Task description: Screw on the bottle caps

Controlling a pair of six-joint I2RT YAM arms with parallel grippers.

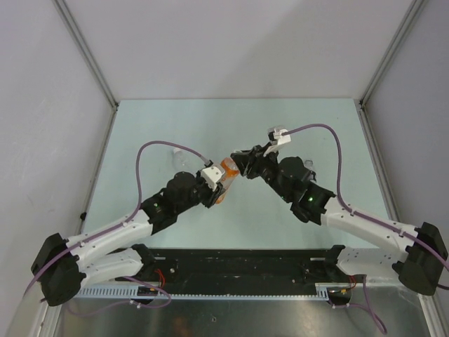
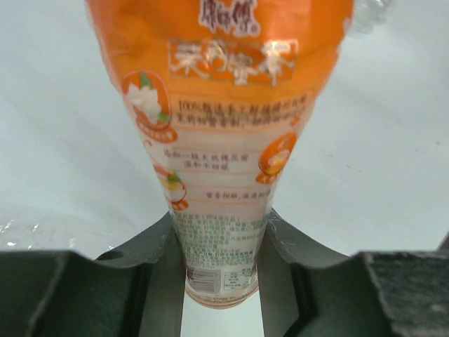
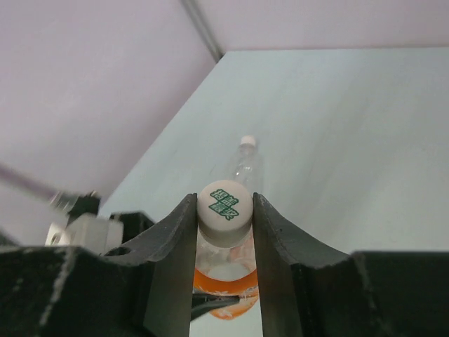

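My left gripper [image 1: 216,184] is shut on the lower body of the orange-tinted bottle [image 1: 226,174] and holds it above the table; in the left wrist view the fingers [image 2: 172,246] press on both sides of the bottle [image 2: 221,126]. My right gripper [image 1: 242,166] is shut on a white cap [image 3: 224,210] with green print, and the cap sits on the neck of the orange bottle [image 3: 226,284]. A plain clear bottle [image 3: 243,167] with a white cap [image 3: 247,141] on it lies on the table beyond. The Pepsi bottle and the black cap are not in view.
The clear bottle also shows in the top view [image 1: 181,156], behind the left arm's purple cable [image 1: 151,151]. Grey walls enclose the pale green table [image 1: 231,119] at the left, back and right. A black rail [image 1: 238,270] runs along the near edge.
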